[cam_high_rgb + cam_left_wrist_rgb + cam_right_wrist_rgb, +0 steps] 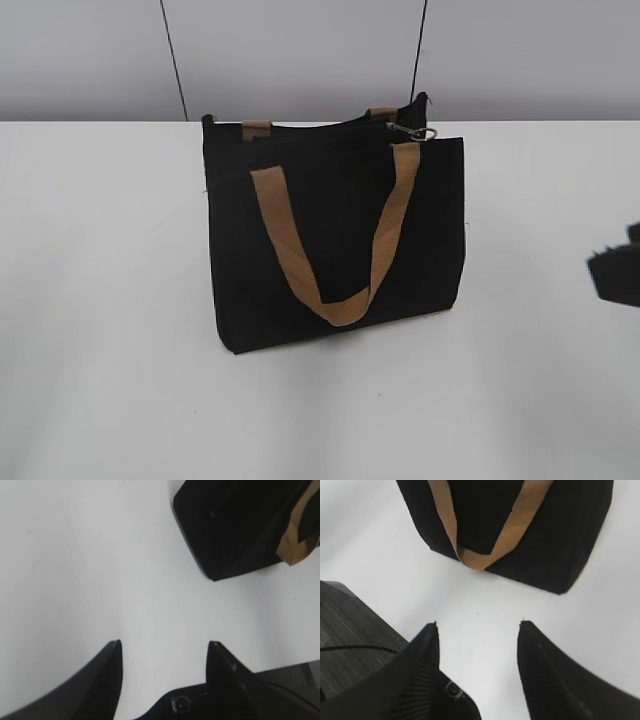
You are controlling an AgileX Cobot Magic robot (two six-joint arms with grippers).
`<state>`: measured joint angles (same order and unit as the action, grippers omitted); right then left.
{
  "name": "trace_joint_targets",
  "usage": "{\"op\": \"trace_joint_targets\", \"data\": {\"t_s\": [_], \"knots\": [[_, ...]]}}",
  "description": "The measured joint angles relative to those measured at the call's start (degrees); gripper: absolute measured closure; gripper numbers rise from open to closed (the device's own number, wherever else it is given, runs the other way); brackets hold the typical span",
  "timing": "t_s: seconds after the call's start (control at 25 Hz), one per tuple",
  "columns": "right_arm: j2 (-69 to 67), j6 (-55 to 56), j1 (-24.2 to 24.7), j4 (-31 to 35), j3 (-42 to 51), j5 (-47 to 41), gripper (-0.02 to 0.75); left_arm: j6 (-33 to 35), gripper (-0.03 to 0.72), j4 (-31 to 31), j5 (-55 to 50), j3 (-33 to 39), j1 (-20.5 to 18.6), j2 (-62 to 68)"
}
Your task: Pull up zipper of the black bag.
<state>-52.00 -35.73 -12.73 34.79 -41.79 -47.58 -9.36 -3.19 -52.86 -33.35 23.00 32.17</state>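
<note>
The black bag (335,235) stands upright on the white table, with a tan loop handle (335,250) hanging down its front. The zipper (330,123) runs along its top edge; its silver ring pull (412,131) lies at the top right corner. The top looks partly open. My right gripper (478,625) is open and empty, in front of the bag (520,530); a part of it shows at the right edge of the exterior view (617,270). My left gripper (165,642) is open and empty over bare table, the bag's corner (235,525) beyond it to the right. It does not show in the exterior view.
The white table (110,300) stretches to both sides of the bag and in front of it. A grey wall (300,50) with two thin black cables (172,60) stands behind the table's far edge. A dark ribbed surface (345,645) lies at the left of the right wrist view.
</note>
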Motion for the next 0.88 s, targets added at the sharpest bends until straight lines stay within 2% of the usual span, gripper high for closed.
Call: {"op": "trace_joint_targets", "data": {"t_s": [0.24, 0.48, 0.72, 0.88], "knots": [[16.89, 12.60, 0.00, -10.67, 2.97, -8.74, 0.345, 0.00, 0.286, 3.19, -9.66, -0.01, 0.00, -12.38], [32.72, 21.04, 0.00, -19.28, 3.12, -18.83, 0.345, 0.24, 0.286, 3.77, -15.85, -0.06, 0.00, -24.40], [45.21, 26.96, 0.00, -27.09, 4.12, -21.49, 0.345, 0.89, 0.290, 4.03, -17.30, 0.19, 0.00, -32.53], [48.56, 29.83, 0.00, -30.73, 9.30, -21.49, 0.346, 2.39, 0.291, 4.88, -15.12, 0.79, 0.00, -32.72]]}}
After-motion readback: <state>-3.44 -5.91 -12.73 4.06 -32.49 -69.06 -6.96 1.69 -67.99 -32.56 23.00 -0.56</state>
